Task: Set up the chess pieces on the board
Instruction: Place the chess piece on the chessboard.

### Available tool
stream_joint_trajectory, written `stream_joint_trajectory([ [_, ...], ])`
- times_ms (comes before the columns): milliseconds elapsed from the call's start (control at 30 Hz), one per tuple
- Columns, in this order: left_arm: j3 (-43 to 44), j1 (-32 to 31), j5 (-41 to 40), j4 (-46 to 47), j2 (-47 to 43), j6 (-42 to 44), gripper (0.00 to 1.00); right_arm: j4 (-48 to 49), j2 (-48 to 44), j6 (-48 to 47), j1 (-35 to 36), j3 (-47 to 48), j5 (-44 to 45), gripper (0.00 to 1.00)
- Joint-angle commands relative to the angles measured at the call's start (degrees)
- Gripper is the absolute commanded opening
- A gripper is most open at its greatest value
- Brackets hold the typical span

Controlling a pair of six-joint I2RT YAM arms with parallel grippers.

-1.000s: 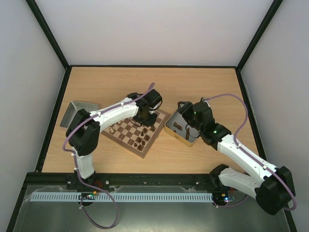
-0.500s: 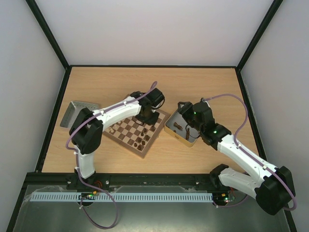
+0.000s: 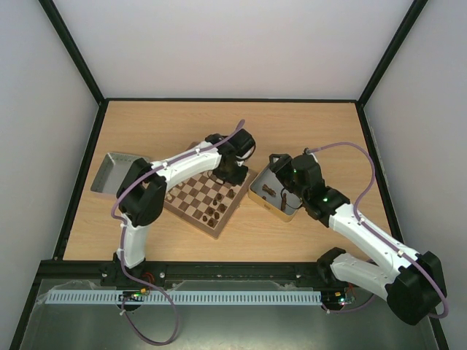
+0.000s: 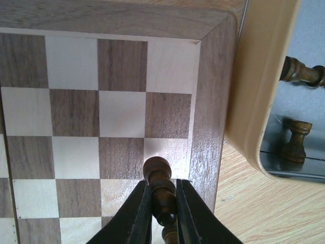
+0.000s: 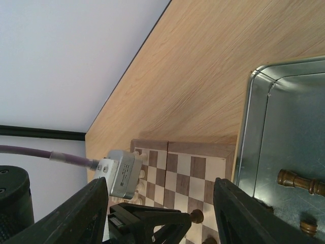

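Observation:
My left gripper point(image 4: 163, 203) is shut on a dark brown chess piece point(image 4: 157, 173), held a little above a pale square at the board's point(image 4: 213, 101) right rim. From above, the left gripper point(image 3: 232, 175) hangs over the board's point(image 3: 191, 195) corner nearest the tin. Several dark pieces point(image 3: 214, 213) stand along the board's near right side. Pale pieces point(image 5: 140, 186) line the far side, partly behind the left wrist. My right gripper point(image 5: 162, 213) is open and empty, hovering above the tin's point(image 3: 266, 206) left end.
The shiny tin point(image 5: 284, 132) touches the board's right rim and holds loose dark pieces, one lying down point(image 5: 297, 181) and a rook point(image 4: 295, 140) upright. A grey tray point(image 3: 109, 171) sits at the table's left. The left arm stretches across the board.
The left gripper has carried the dark piece a short way right and slightly back, towards the board's tin-side edge. The right arm has stayed still.

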Motion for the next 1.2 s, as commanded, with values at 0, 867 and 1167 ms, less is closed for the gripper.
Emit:
stream_joint_trajectory([
  [0,2.28,0.19,2.01,-2.6,2.08,1.86,0.14,-0.92,-1.06,-0.55,0.25,-0.64,2.14,0.56],
  [867,4.23,0.11,3.35,-2.92,4.9,2.76,0.18,-0.85,-1.12,-0.57,0.25,-0.97,2.29,0.56],
  [1167,4.87,0.15,3.74,-2.87,4.57,2.55,0.27,-1.51,-1.02,-1.05,0.2,-0.68,2.88,0.56],
])
